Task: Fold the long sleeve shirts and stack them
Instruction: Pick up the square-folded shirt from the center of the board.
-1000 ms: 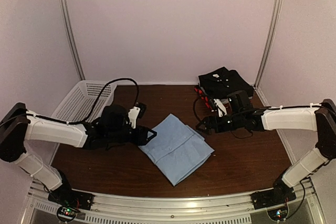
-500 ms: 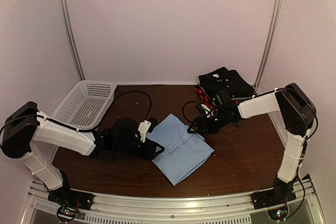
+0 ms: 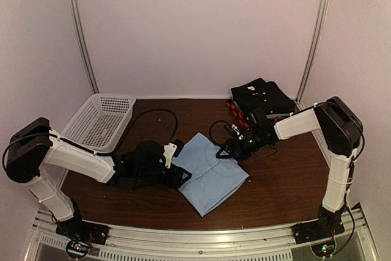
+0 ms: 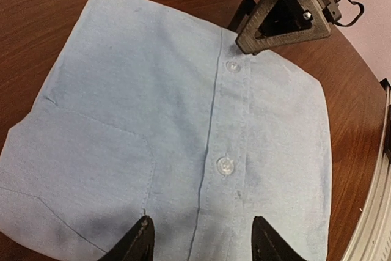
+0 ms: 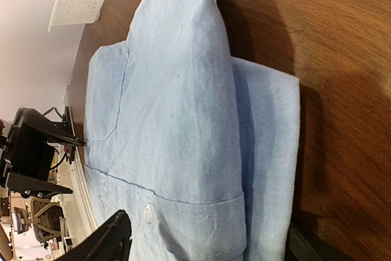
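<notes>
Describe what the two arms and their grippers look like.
Both arms have white tubular links with bulky black joints: left arm, right arm. The left gripper and right gripper are black and angular. A black cable loops off the left arm.

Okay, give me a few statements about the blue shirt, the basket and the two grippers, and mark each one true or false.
1. The light blue shirt lies folded on the table, with the left gripper at one edge and the right gripper at the opposite edge. True.
2. The shirt is inside the white basket. False: it lies on the table, apart from the basket.
3. A stack of dark folded shirts sits at the back right of the table. True.
4. The right gripper is shut tight. False: its jaws stand apart at the shirt's edge.
</notes>
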